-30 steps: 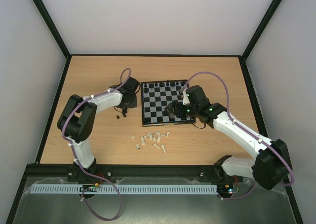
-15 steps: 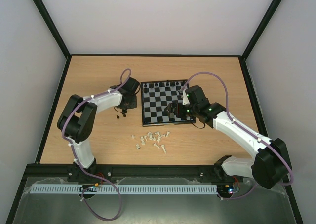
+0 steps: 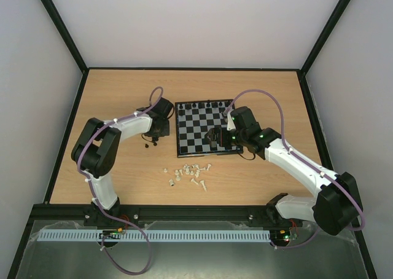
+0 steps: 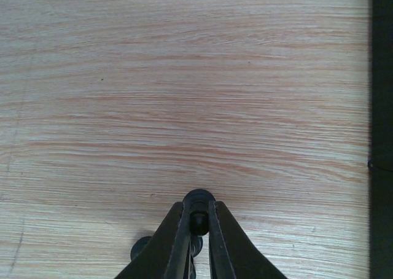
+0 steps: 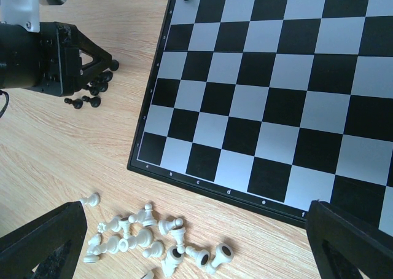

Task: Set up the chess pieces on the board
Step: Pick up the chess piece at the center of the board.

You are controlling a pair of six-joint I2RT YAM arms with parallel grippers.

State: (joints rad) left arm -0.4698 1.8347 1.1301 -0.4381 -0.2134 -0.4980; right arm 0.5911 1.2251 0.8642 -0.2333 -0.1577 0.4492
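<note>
**Left gripper pinched on a black piece; right gripper wide open above the board**

The left gripper [image 4: 198, 214] is seen pinched almost shut. A black piece [image 4: 198, 200] with a rounded head is clamped between its fingertips, low over the wooden table [image 3: 123, 88]. A 2nd black piece [image 4: 140, 249] is seen just beside the left finger. In the right wrist view, a few more loose black pieces [image 5: 91, 99] are shown on the wood close to that gripper. They are left of the board [image 3: 198, 130] and apart from it.

The right gripper [image 3: 215, 137] is held wide open, with its 2 fingers [image 5: 46, 242] spread to the lower corners of its own view, and nothing is gripped between them. It is poised above the near right part of the board, so some squares there are hidden from the top camera.

Small white marks are printed along the board's thin black border, but they are too small to be read with certainty. A row of black pieces [image 3: 215, 104] is stood along the far edge of the board. The white pieces [image 3: 189, 171] are heaped on the table near the board's near edge, many of them lying on their sides. A purple cable [image 3: 270, 101] is looped along the right arm.
</note>
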